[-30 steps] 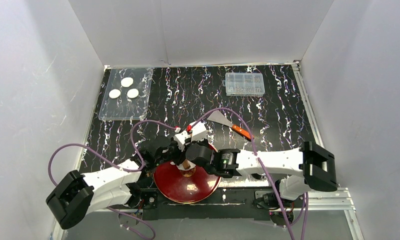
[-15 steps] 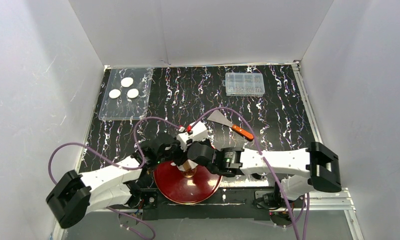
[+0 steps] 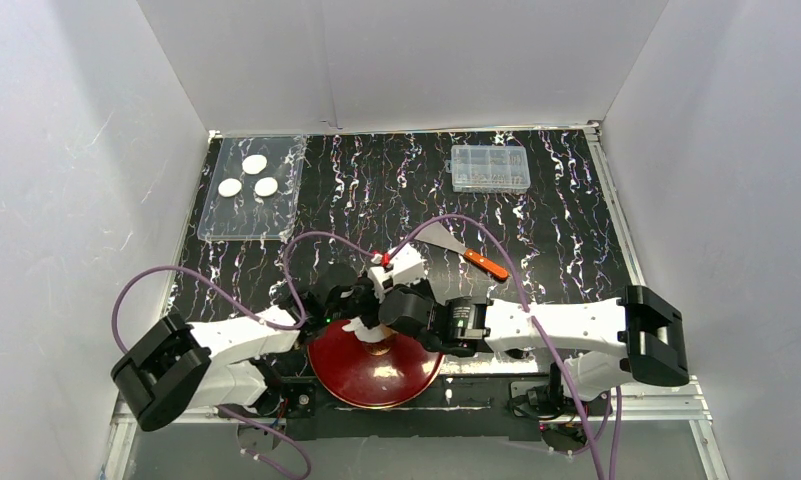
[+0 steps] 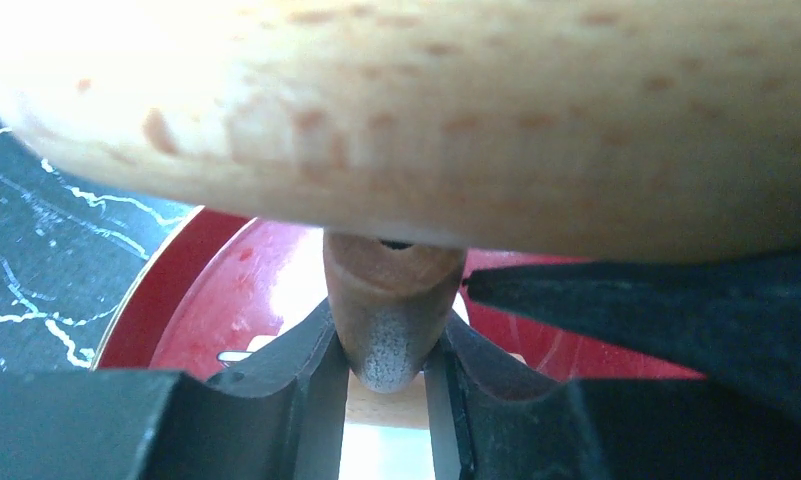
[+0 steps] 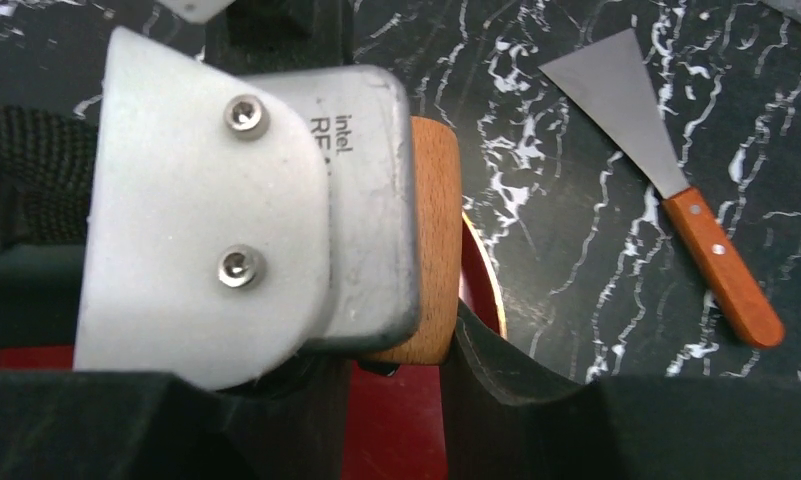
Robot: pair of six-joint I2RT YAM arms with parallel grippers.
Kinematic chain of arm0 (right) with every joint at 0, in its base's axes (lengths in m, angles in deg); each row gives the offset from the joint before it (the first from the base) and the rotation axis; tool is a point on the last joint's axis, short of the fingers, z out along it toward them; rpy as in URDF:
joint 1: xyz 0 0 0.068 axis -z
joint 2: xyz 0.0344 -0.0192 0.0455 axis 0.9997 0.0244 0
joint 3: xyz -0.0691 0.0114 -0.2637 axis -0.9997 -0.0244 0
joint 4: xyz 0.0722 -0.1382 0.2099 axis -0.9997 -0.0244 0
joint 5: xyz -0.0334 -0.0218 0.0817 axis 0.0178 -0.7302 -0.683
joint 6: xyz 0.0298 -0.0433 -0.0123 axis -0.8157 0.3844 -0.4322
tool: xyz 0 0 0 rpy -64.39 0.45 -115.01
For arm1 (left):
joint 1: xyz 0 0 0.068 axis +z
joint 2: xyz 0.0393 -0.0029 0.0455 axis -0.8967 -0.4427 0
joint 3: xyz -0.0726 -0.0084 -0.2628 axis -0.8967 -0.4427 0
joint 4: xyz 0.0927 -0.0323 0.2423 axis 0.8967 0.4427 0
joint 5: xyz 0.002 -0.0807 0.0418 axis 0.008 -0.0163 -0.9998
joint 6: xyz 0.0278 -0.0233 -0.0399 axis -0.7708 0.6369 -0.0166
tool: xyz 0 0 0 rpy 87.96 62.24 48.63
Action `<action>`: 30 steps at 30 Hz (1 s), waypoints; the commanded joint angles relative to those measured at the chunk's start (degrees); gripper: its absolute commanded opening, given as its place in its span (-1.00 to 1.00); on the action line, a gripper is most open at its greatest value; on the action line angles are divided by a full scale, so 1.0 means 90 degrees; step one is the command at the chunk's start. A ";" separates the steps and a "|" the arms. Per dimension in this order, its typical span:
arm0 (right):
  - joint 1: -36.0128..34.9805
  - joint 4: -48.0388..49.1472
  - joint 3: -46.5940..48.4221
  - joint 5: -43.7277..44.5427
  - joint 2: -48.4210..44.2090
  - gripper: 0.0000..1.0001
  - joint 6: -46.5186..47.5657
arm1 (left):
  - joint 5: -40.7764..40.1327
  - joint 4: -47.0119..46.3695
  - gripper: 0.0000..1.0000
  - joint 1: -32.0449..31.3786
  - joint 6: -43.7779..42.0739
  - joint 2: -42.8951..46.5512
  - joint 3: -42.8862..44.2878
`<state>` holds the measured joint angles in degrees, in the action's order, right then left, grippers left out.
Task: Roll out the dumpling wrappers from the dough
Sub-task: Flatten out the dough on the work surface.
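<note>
Dumpling wrappers: three flat white discs, close together but apart, lying in a clear tray at the far left corner of the tabletop. I judge these to be the finished part of the task.

Dough: partly visible in the top view as a white, uneven-edged patch. It lies on the red plate at the middle of the near edge, partly hidden under the pin and my wrists. The left wrist view shows a pale patch on the plate below the pin, but I cannot tell dough from glare there. At least this one piece appears to be left to roll, and I see no other lumps.

Rolling pin: wooden, held level across the plate.
- My left gripper is clenched on one narrow handle end, a finger on each side.
- My right gripper grasps the opposite wooden end between its jaws, with the left wrist camera just beside it.

Arm pose: both arms reach inward from their bases at the near edge. The forearms are low and angled toward the centre, and the wrists meet over the far half of the plate.

Periphery: an orange-handled scraper lies on the tabletop beyond the plate, right of centre. A clear compartment box sits near the far edge, right of centre.
</note>
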<state>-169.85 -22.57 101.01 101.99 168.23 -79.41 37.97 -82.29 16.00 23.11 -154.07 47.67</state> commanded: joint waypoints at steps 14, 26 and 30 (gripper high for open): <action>-0.1084 0.1323 -0.0048 -0.2853 0.0839 -0.97 -0.0131 | -0.2440 0.1520 -1.00 0.0252 0.1347 0.2473 -0.0661; -0.0823 0.0553 0.0013 -0.1634 -0.0477 -0.97 0.0494 | -0.0689 -0.0581 -1.00 0.0234 0.0358 0.0370 0.0750; -0.0796 0.0590 -0.0233 -0.1586 -0.0366 -0.97 0.0098 | -0.0640 -0.0930 -1.00 0.0187 0.0362 -0.0270 0.0771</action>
<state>-171.80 -21.93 99.96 103.56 163.49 -75.56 39.18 -78.72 15.95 22.79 -151.56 50.54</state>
